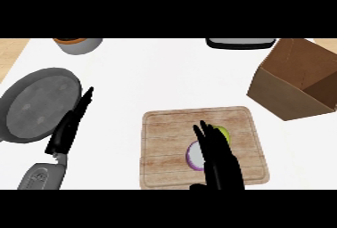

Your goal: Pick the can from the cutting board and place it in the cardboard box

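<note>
Right hand (220, 162), fingers straight, hovers over the can (195, 156) lying on the cutting board (171, 147), seemingly not touching. Left hand (69, 124) rests open beside a grey pan (36, 104). Cardboard box (289, 82) stands well apart on the tabletop (164, 75).

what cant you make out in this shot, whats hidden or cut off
- Can: head view, mostly hidden under the right hand; only a purple-white rim shows, so contact cannot be told.
- Grey bowl and black object: cut off by the view's top edge.
- Cardboard box: its right side runs off the frame; most of its floor is hidden by its walls.
</note>
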Robot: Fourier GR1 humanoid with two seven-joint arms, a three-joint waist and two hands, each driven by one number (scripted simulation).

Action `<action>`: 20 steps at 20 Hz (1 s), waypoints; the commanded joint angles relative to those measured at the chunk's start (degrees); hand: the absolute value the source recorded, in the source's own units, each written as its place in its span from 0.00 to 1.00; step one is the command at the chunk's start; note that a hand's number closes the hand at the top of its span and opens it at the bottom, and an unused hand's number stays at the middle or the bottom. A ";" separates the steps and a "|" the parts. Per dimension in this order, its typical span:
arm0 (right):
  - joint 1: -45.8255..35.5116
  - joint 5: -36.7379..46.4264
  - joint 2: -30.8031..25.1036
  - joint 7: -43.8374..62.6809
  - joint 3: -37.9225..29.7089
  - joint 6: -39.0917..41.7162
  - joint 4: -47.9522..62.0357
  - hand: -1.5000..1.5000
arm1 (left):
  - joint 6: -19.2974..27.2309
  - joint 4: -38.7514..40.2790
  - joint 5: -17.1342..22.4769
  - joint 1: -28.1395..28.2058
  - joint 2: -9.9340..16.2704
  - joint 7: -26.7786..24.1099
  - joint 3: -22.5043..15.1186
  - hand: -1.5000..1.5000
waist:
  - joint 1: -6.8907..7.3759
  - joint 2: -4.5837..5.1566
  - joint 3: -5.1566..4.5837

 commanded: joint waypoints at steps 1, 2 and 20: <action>-5.49 -0.13 0.59 -0.94 -2.95 -1.70 7.70 1.00 | -1.21 0.86 -0.21 0.35 0.40 -1.25 1.46 0.50 | 0.18 0.33 0.21; -0.54 6.61 -1.61 -1.49 -1.06 -8.73 6.81 1.00 | -0.83 -1.24 0.61 0.52 0.22 0.02 1.33 0.50 | 0.09 0.25 0.22; -12.16 15.87 0.57 13.43 -7.15 -2.04 4.21 1.00 | -3.82 1.66 -0.24 -1.20 0.51 -2.15 3.24 0.50 | 1.26 0.73 0.14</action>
